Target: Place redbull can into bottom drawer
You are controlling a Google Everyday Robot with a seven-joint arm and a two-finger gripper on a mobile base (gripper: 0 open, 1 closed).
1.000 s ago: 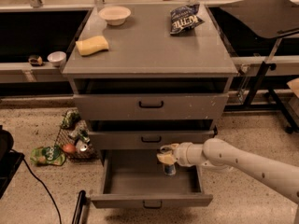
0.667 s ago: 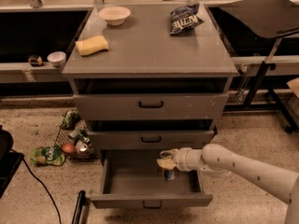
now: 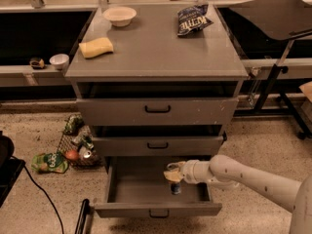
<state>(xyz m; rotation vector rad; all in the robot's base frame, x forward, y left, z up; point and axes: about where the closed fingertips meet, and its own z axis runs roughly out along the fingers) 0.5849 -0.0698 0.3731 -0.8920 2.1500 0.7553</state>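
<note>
Redbull can [image 3: 176, 188] is down inside the bottom drawer [image 3: 136, 188], held in the claw above the drawer floor, right of centre and nearer the front wall than the back. It's a slim little can, dark blue with a paler silvery band, and its top is between the claw's fingers. The claw is closed around the can, reaching in from the right on the pale arm [image 3: 253, 179], which comes across above the drawer's right-hand wall. Clenched on the can or let go? Still clenched; claw and can top run together here. The bottom drawer is pulled well out, its black handle [image 3: 159, 213] facing us at the front. Above it the middle drawer [image 3: 157, 146] and the top drawer [image 3: 157, 112], both shallower. Up on the cabinet surface [image 3: 156, 52]: a white bowl [image 3: 119, 16] at the back left, a yellow sponge [image 3: 96, 47] in front of it, a dark blue chip bag [image 3: 191, 20] at the back right, all well apart from the action below
</note>
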